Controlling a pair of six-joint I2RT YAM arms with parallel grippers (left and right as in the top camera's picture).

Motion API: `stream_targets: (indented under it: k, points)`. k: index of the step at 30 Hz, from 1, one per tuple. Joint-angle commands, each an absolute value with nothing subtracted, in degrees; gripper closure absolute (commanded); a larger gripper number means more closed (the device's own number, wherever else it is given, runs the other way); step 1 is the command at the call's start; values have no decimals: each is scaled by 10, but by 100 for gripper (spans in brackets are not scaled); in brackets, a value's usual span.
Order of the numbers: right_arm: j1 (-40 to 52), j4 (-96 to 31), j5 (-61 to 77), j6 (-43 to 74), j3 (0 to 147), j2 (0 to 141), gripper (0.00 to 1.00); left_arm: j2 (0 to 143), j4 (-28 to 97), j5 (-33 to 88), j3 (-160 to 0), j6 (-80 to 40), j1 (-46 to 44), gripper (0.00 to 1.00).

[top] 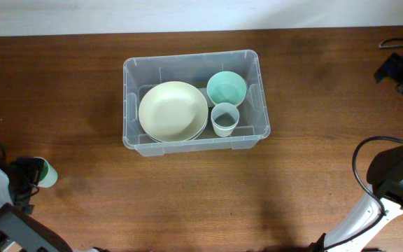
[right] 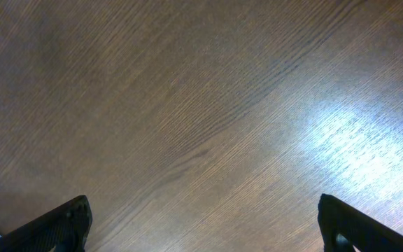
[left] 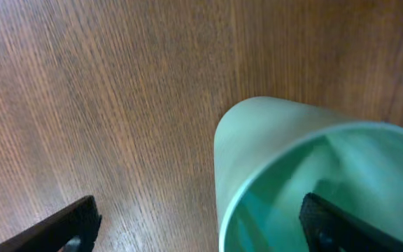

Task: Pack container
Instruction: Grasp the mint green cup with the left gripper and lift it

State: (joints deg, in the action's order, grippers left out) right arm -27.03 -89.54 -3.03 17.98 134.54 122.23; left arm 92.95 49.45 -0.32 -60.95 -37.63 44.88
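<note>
Left fingers (left: 60, 225) are spread wide. One black finger hangs over bare wood and the other reaches into the mouth of a mint-green plastic cup (left: 278, 161). The cup's wall stands between them, and the outer finger is well clear of it. From overhead, this mint-green plastic cup (top: 45, 173) is at the near left of the brown wooden desk (top: 82, 84), well apart from the container.

Right fingers (right: 56, 227) are also spread wide, above bare desk at the right, with nothing between them.

The large rectangular clear plastic container (top: 187, 57) sits in the middle of the desk, toward the far side. Its left part holds a round pale yellow-green plate (top: 173, 110). A mint-green bowl (top: 227, 88) sits in the far right corner, and a small grey cup (top: 224, 119) stands upright just near of the bowl, beside the plate.
</note>
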Motion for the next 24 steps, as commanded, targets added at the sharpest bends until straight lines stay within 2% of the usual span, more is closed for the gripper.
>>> stream_targets:
  k: [1, 7, 9, 10, 14, 20, 24]
  points:
    - [-274, -895, -37, 180, 1343, 1224, 1, 952, 492, 2, -606, -382, 452, 21]
    - [-274, -895, -37, 180, 1343, 1224, 1, 959, 489, 3, -606, -382, 452, 47]
    - [-274, -895, -37, 180, 1343, 1224, 1, 959, 488, 3, -606, -382, 452, 61]
    - [-274, -895, -37, 180, 1343, 1224, 1, 959, 488, 3, -606, -382, 452, 73]
    - [-274, -895, -37, 180, 1343, 1224, 1, 959, 486, 3, -606, -382, 452, 99]
    - [-274, -895, -37, 180, 1343, 1224, 1, 959, 486, 18, -617, -381, 452, 99]
    - [-274, -895, -37, 180, 1343, 1224, 1, 956, 487, 90, -670, -348, 452, 99]
